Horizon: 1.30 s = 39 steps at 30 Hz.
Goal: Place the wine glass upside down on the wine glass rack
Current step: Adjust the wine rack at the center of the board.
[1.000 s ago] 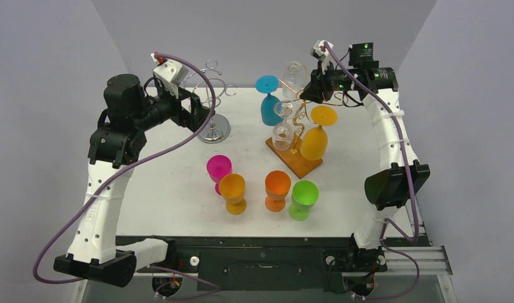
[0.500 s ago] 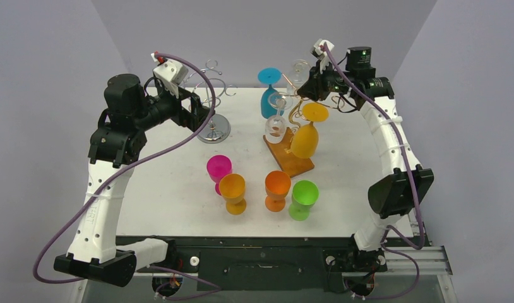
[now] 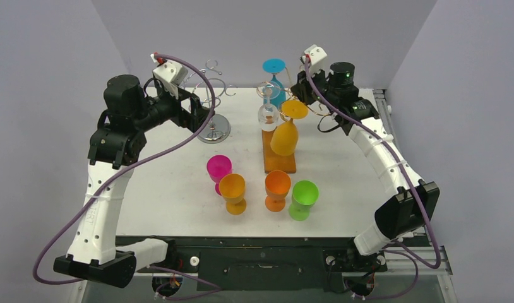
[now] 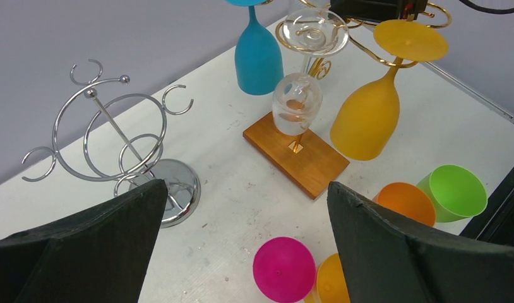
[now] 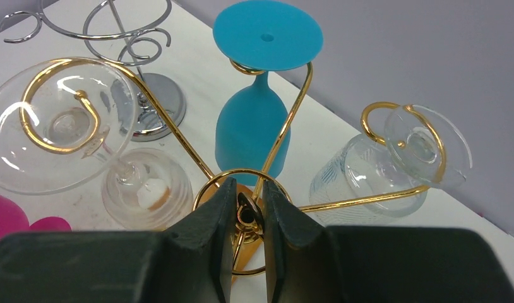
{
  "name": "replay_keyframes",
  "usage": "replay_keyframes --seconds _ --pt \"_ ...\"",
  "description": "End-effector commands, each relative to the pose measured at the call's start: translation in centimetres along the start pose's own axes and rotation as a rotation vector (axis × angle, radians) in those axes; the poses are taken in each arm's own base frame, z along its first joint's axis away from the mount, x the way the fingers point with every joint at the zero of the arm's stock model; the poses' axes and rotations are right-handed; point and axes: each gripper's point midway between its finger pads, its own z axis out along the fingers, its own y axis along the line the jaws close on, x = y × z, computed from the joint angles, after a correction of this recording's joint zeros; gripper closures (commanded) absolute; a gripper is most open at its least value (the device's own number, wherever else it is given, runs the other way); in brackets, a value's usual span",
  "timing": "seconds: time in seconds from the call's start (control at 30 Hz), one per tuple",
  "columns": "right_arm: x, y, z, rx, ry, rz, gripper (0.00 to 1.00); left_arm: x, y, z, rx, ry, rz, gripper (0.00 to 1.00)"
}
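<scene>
The right hand (image 5: 246, 213) is pinched shut on the centre wire of the gold rack (image 3: 280, 164); the left hand (image 4: 248, 214) hangs wide open. Four coloured wine glasses (image 3: 232, 189) stand upright on the tabletop (image 3: 172, 164), likely light, smooth plastic; best gripped at the stem.

The tabletop (image 3: 179, 189) is white. The gold rack (image 5: 283, 129) has a brown wood base (image 3: 278, 158). The silver rack (image 4: 109, 136) is shiny. There is a blue glass (image 5: 251, 126), a yellow glass (image 4: 368, 120) and a see-through glass (image 5: 362, 173) with thin lines on it. The pink cup (image 4: 284, 268), green cup (image 4: 455, 189), orange cup (image 3: 278, 183) and yellow-orange cup (image 3: 232, 187) are plain. The left claw (image 4: 245, 208) and the right claw (image 5: 247, 208) are black.
</scene>
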Motion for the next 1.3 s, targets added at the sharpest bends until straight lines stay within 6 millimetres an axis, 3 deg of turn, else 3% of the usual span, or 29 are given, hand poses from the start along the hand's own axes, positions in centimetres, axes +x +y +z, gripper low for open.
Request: replay_keyframes --seconds 0.0,0.43,0.67,0.83,1.03,1.17,1.27 --pt "-4.6 -2.7 -0.3 0.217 -0.12 -0.079 1.0 -1.7 -0.4 -1.1 -0.008 -0.067 0.03 0.04" --pt "-4.4 1.6 3.0 0.224 -0.068 -0.064 1.0 -0.8 -0.4 -1.7 -0.02 -0.064 0.043 0.04" --pt "-5.3 2.0 2.1 0.258 -0.093 -0.019 0.99 -0.2 -0.7 -2.0 -0.021 -0.06 0.017 0.04" --pt "-5.8 3.4 1.0 0.196 -0.117 -0.001 0.73 0.5 -1.1 -2.5 -0.016 -0.055 -0.008 0.04" --pt "-7.0 4.4 -0.6 0.154 -0.147 0.039 0.57 1.4 -1.3 -2.8 -0.025 -0.029 -0.043 0.04" --pt "-8.0 4.3 -2.5 0.167 -0.152 0.057 0.52 1.2 -1.2 -3.3 -0.045 -0.029 -0.045 0.04" --pt "-8.6 3.5 -4.6 0.215 -0.155 0.124 0.34 1.0 -0.7 -3.7 -0.087 -0.016 -0.062 0.04"
